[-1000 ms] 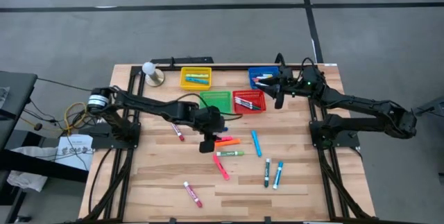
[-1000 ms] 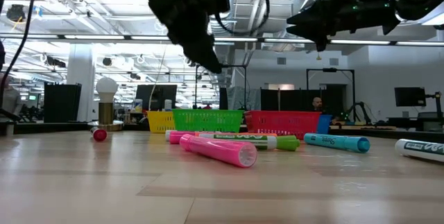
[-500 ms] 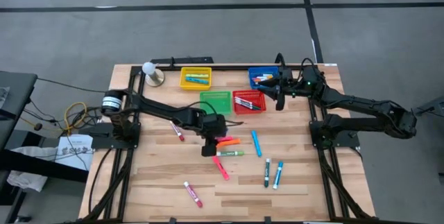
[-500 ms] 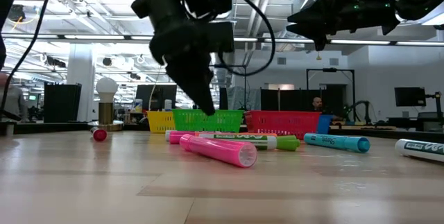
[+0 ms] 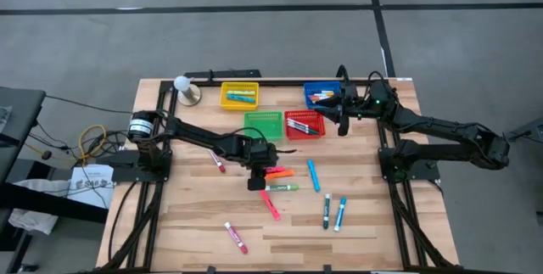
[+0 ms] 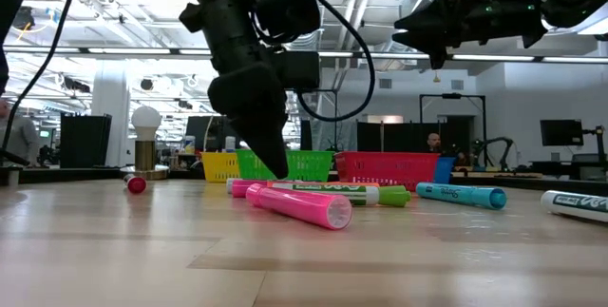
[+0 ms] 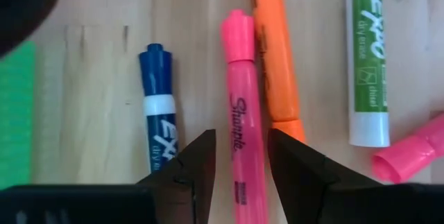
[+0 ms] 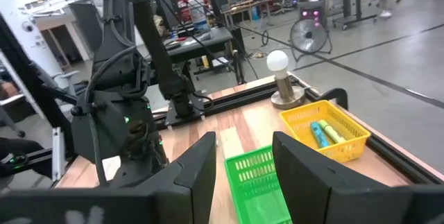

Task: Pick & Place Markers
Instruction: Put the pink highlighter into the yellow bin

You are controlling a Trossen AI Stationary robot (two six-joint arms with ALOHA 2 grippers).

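Since a second ago: left gripper [image 7: 239, 168] lowered over the marker cluster mid-table, fingers narrowing astride the pink marker [image 7: 242, 120], not yet closed on it.

Risk: orange marker [image 7: 275, 57] touches the pink one's side and the blue marker [image 7: 160, 106] lies just beside; a finger could land on a neighbour and drag or roll it.

Pink marker: slim, capped, flat on the table [image 5: 187, 223].

Right gripper [image 5: 341, 111]: hovering beside the blue basket [image 5: 312, 89], part open, empty.
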